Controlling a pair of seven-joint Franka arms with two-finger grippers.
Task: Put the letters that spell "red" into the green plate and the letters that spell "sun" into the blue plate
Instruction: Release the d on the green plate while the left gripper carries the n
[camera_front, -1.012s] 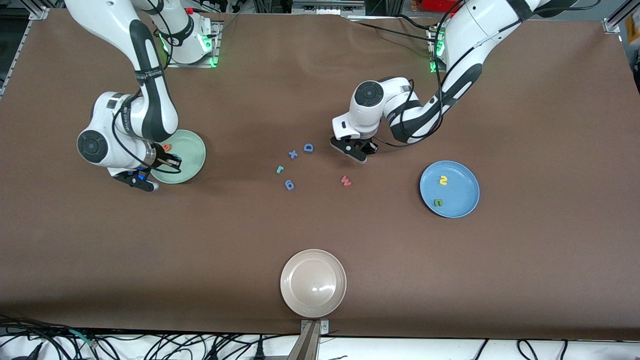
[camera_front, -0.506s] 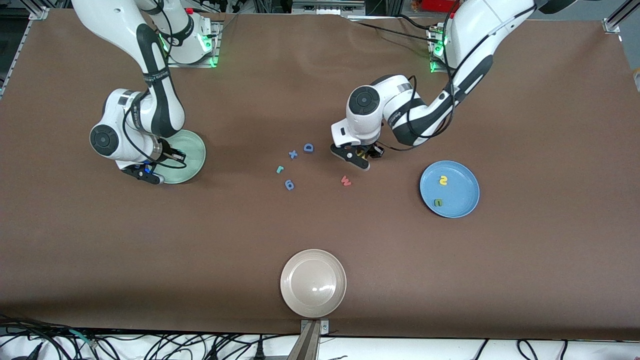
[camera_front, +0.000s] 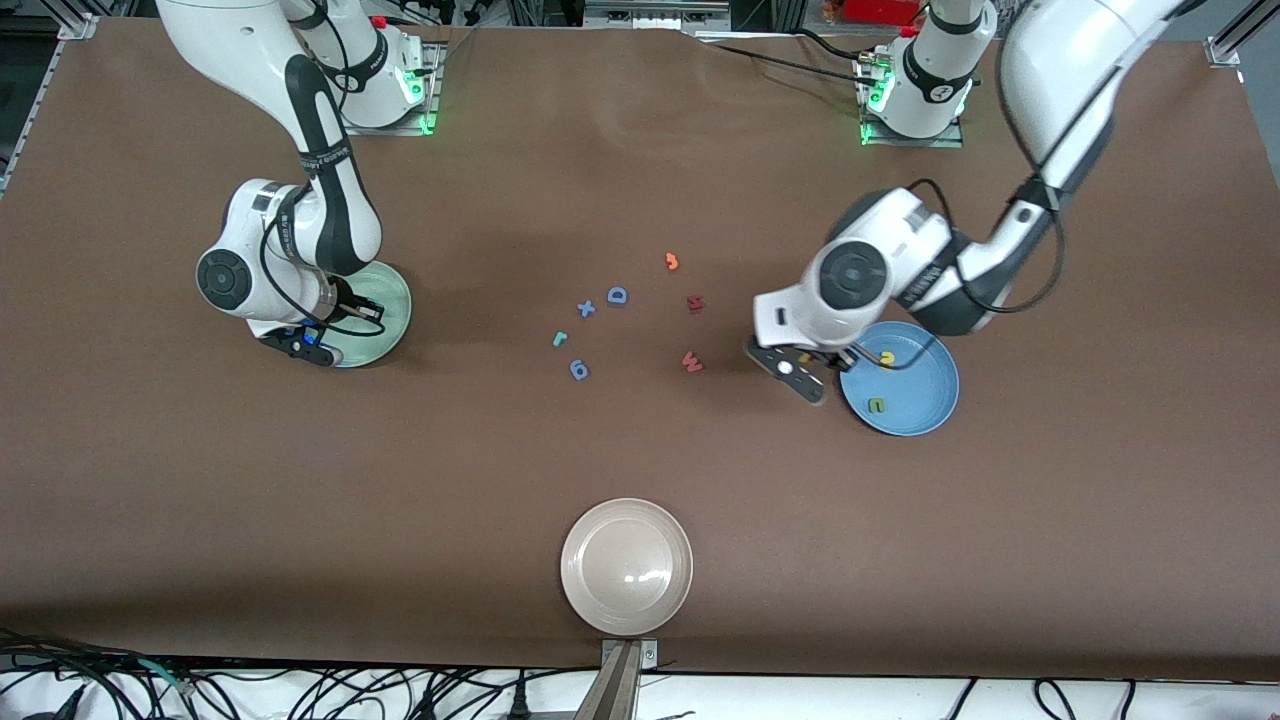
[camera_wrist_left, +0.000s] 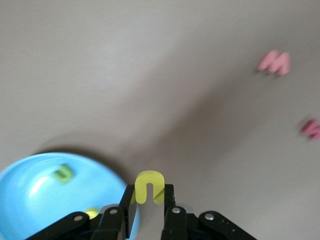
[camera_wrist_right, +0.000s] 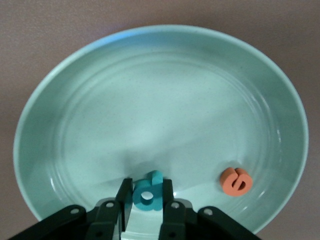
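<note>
**Two letters in transit**

Two grips are active. My left gripper (camera_wrist_left: 148, 200) is clamped on the yellow "u" (camera_wrist_left: 149, 186) at the blue plate (camera_front: 922, 408) rim; next, move inward and release. My right gripper (camera_wrist_right: 146, 200) pinches the teal "d" (camera_wrist_right: 148, 192) over the green plate (camera_wrist_right: 165, 80) (orange "e" (camera_wrist_right: 236, 181) inside). The teal "r" (camera_front: 560, 339) remains mid-table.

A brown table (camera_front: 1050, 520) carries green plate (camera_front: 392, 300), blue plate (camera_front: 915, 405), beige plate (camera_front: 626, 566), loose letters (camera_front: 618, 295).

Brown cloth-covered table (camera_front: 400, 480), slightly wrinkled, tangled black cables (camera_front: 300, 690) on pale floor below its near edge, metal frame rails (camera_front: 60, 30) at its corners
</note>
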